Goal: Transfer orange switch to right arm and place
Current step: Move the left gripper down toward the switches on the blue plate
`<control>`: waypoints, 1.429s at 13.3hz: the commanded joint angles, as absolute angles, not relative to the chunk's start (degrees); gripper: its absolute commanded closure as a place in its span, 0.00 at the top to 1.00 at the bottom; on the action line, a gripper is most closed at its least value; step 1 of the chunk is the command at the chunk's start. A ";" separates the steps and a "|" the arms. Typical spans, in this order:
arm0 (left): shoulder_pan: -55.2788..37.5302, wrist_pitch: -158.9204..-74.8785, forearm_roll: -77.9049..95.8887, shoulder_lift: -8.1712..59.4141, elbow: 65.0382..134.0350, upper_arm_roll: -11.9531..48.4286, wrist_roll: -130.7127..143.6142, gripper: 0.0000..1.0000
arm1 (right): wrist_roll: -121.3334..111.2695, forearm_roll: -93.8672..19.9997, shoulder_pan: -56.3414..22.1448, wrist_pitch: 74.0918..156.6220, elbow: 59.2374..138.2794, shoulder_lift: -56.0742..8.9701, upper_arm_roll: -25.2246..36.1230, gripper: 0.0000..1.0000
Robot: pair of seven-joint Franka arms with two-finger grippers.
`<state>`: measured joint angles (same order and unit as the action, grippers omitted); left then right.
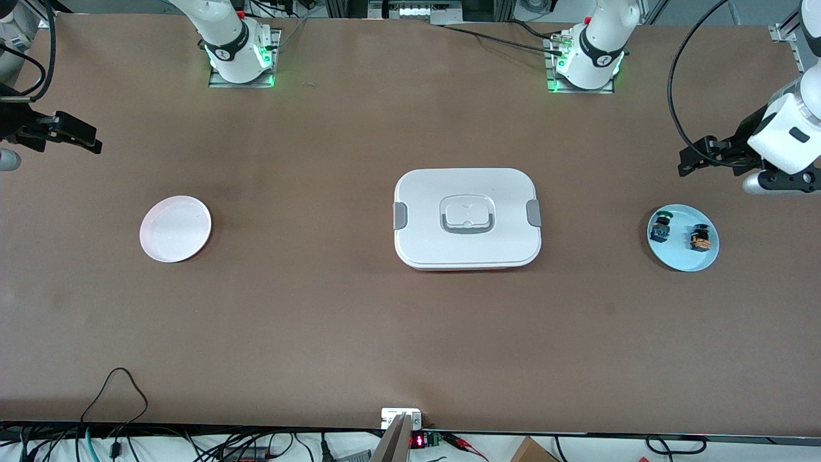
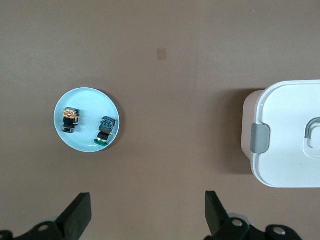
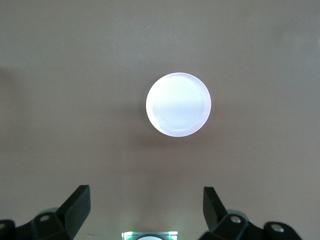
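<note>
— Left gripper [image 2: 145,212]? Spread wide, empty, high over bare table beside the blue plate [image 1: 681,260].
— Orange switch [image 1: 700,239]? On that plate, beside the green-topped part [image 1: 659,226]. Best lowered straight, pinching only the amber body.
— Right gripper [image 3: 145,207]? Also spread, waiting above the white plate [image 1: 175,229].

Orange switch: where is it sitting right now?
The orange switch lies on the blue plate at the left arm's end of the table, beside the green-topped part, with the left tool raised near the plate.
</note>
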<state>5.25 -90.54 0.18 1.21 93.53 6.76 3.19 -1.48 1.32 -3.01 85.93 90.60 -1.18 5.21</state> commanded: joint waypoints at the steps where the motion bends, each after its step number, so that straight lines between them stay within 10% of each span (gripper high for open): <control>1: 4.83 -88.07 -0.18 2.20 90.62 6.68 3.52 1.00 | -1.23 0.70 -2.64 84.81 89.91 -0.88 4.75 1.00; 12: 7.98 -81.83 -4.12 4.12 90.87 6.85 -11.47 1.00 | -1.32 0.79 -2.55 84.99 89.91 -0.88 4.75 1.00; 19: 16.77 -93.75 -11.78 12.91 95.18 6.86 -58.83 1.00 | -1.41 0.79 -2.55 84.90 89.91 -0.88 4.75 1.00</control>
<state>14.01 -90.44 -10.63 11.08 94.47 6.55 -48.61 -1.47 1.32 -3.00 85.92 90.59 -1.18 5.10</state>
